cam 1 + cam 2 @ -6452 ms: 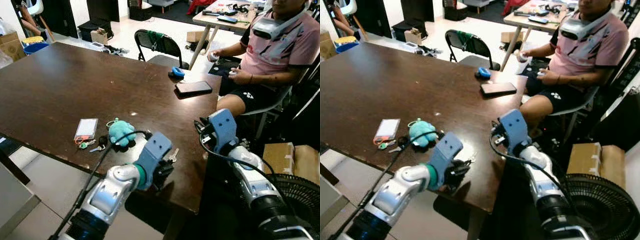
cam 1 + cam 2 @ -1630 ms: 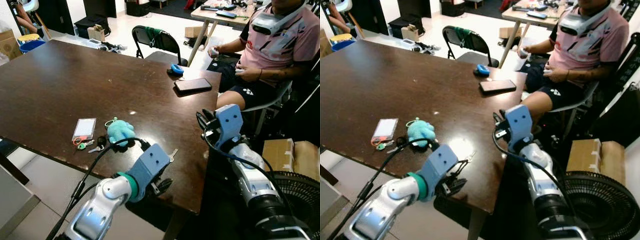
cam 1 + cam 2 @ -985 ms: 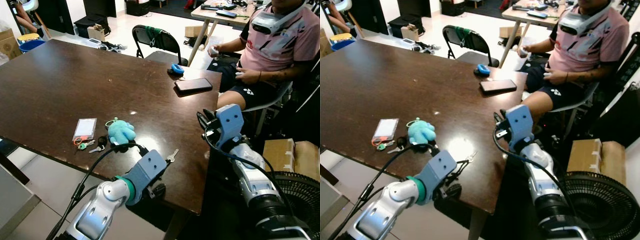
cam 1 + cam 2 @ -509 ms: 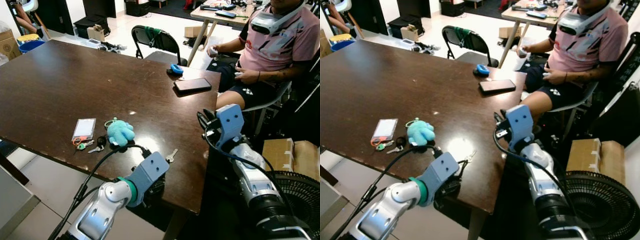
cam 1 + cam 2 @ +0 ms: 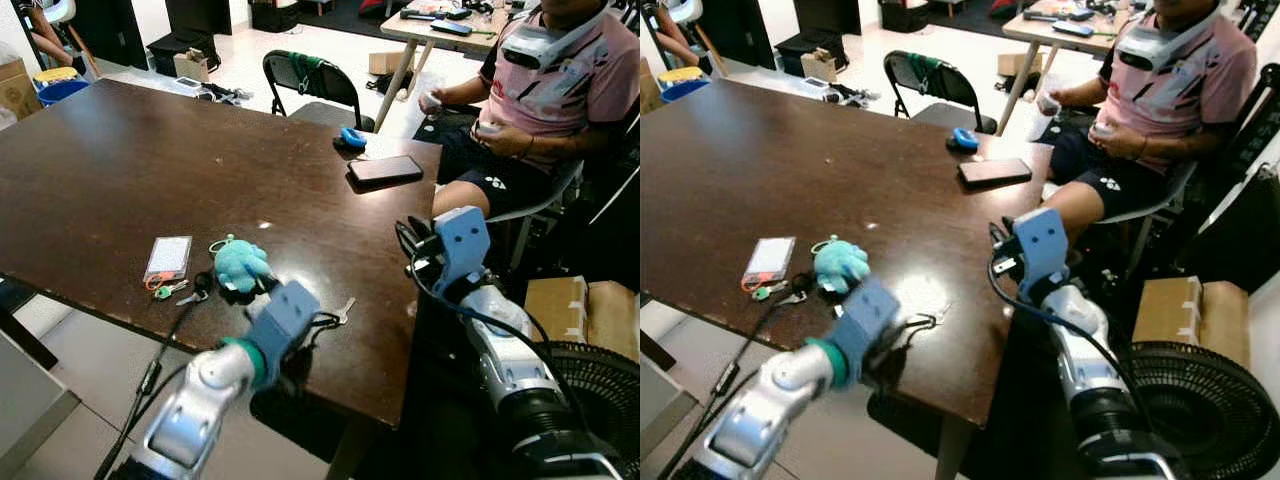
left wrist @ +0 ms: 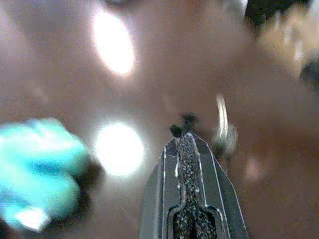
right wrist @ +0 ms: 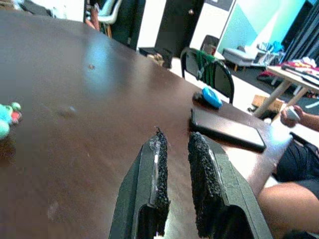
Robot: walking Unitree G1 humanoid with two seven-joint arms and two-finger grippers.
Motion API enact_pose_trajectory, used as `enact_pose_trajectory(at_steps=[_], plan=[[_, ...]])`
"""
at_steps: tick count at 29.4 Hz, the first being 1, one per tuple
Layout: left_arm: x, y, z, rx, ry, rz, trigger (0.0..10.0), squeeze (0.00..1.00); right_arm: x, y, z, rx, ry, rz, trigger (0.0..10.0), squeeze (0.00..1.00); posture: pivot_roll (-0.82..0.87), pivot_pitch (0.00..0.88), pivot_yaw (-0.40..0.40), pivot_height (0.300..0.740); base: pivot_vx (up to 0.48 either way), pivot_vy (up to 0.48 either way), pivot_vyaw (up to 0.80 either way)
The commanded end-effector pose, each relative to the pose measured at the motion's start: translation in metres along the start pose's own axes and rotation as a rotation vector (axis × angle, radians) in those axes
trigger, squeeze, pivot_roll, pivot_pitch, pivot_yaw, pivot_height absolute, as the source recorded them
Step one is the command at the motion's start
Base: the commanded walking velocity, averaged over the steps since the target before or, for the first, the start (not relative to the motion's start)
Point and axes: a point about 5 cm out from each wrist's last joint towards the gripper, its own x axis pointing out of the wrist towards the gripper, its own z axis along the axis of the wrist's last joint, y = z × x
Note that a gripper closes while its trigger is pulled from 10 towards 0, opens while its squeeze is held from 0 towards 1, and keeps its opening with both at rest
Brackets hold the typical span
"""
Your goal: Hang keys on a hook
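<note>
Dark brown wood is gleaming across the surface [image 5: 150, 150]. The left tool [image 6: 182, 130], fingers pressed together on nothing, is hovering over its near edge. The key [image 5: 343, 311] is lying at its 3 o'clock, the teal plush [image 5: 240, 264] at 10. The right tool [image 7: 174, 135] is waiting narrowly parted beside the edge.

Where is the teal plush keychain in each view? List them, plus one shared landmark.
Left eye: plush keychain by the near edge of the brown table, beside the card.
Right eye: same spot.
Left wrist: blurred teal blob beside the left gripper.
Right wrist: sliver at the frame edge.
Landmark: the brown table.
</note>
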Motion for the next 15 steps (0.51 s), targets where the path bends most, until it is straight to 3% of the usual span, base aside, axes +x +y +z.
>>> enact_pose_trajectory(at_steps=[1,8,10,15], plan=[[-0.007,0.01,0.03,-0.037,-0.143,0.067,10.0,0.0,-0.002,0.008,0.0,0.069,-0.013,-0.007,10.0,0.0,0.07,0.111,0.079,0.74,0.0,0.0,0.0],[-0.019,0.023,0.064,-0.085,-0.275,0.149,10.0,0.0,0.004,0.014,0.015,0.186,-0.098,-0.058,10.0,0.0,0.08,0.111,0.078,0.74,0.0,0.0,0.0],[-0.021,0.027,0.064,-0.105,-0.281,0.195,10.0,0.0,0.005,0.015,0.019,0.207,-0.12,-0.079,10.0,0.0,0.08,0.11,0.077,0.74,0.0,0.0,0.0],[-0.019,0.021,0.048,-0.057,-0.244,0.225,10.0,0.0,0.004,0.016,0.02,0.216,-0.127,-0.096,10.0,0.0,0.07,0.108,0.07,0.74,0.0,0.0,0.0]])
